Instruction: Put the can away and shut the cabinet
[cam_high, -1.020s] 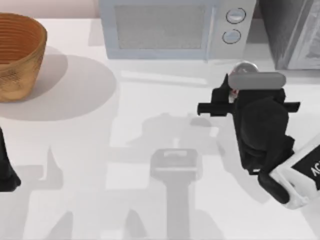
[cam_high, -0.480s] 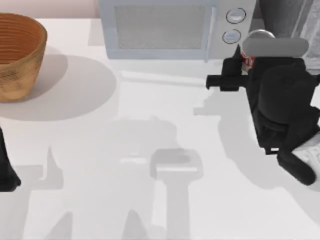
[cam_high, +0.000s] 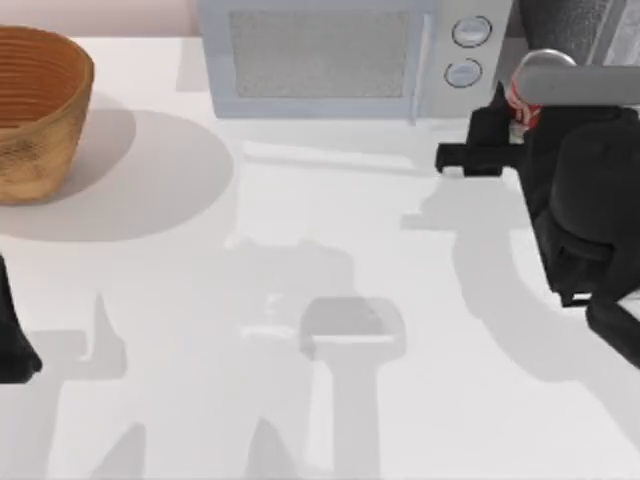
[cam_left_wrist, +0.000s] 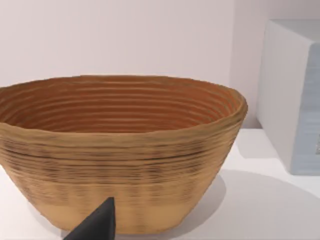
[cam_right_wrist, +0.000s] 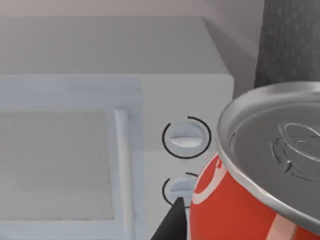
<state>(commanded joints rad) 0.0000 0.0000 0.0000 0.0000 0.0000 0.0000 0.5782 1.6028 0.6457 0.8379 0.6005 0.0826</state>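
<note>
Can, light, rigid, slick-sided, looks clenched mid-body by right gripper near cabinet; left gripper parked, state unclear.

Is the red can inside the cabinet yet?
No. The can is held up in the right gripper, outside the cabinet.
</note>
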